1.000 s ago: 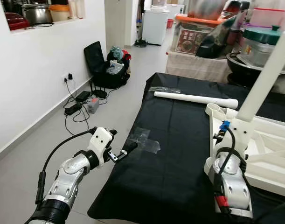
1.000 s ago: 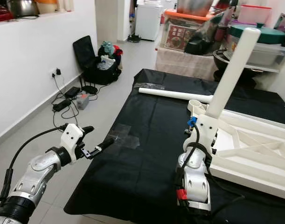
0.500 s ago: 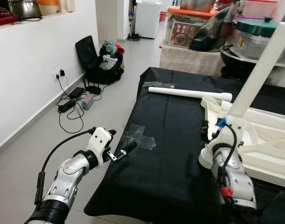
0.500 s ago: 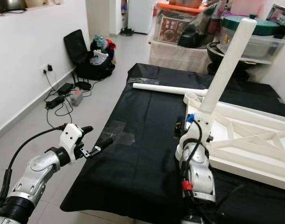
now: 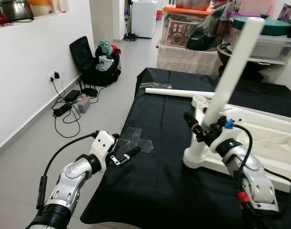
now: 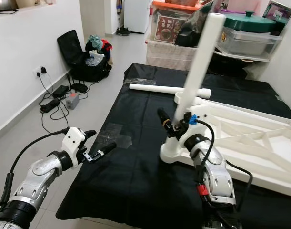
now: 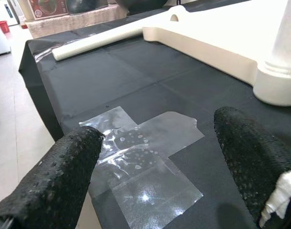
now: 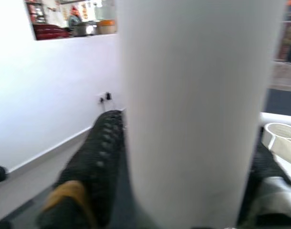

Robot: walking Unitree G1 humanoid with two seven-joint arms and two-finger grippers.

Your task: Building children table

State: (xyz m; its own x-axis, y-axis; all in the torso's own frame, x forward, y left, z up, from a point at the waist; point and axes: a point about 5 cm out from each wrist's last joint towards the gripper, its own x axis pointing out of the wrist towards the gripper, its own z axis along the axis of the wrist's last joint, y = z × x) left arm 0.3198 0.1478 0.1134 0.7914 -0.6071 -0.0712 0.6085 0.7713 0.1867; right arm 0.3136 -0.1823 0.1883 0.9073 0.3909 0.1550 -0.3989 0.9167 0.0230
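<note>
A white tabletop [image 5: 274, 138] lies upside down on the black cloth [image 5: 164, 181]. One white table leg [image 5: 231, 71] stands nearly upright, its wide base at the tabletop's near left corner; I cannot tell whether it is seated in a socket. My right gripper [image 5: 205, 129] is shut on this leg low down, one black finger [image 8: 100, 162] on each side of it. A second leg [image 5: 176, 92] lies loose at the cloth's far end. My left gripper [image 5: 126, 144] hovers open at the cloth's left edge, over a patch of clear tape [image 7: 145, 162].
An open socket ring [image 5: 200, 100] shows at the tabletop's far left corner. A black bag [image 5: 95, 67], cables and a power strip [image 5: 69, 107] lie on the floor by the white wall. Boxes and pots [image 5: 183, 33] crowd the back.
My right arm has swung round and the leg in its grip, with its base, has shifted left over the cloth. The camera has also moved. My left gripper stays where it was.
</note>
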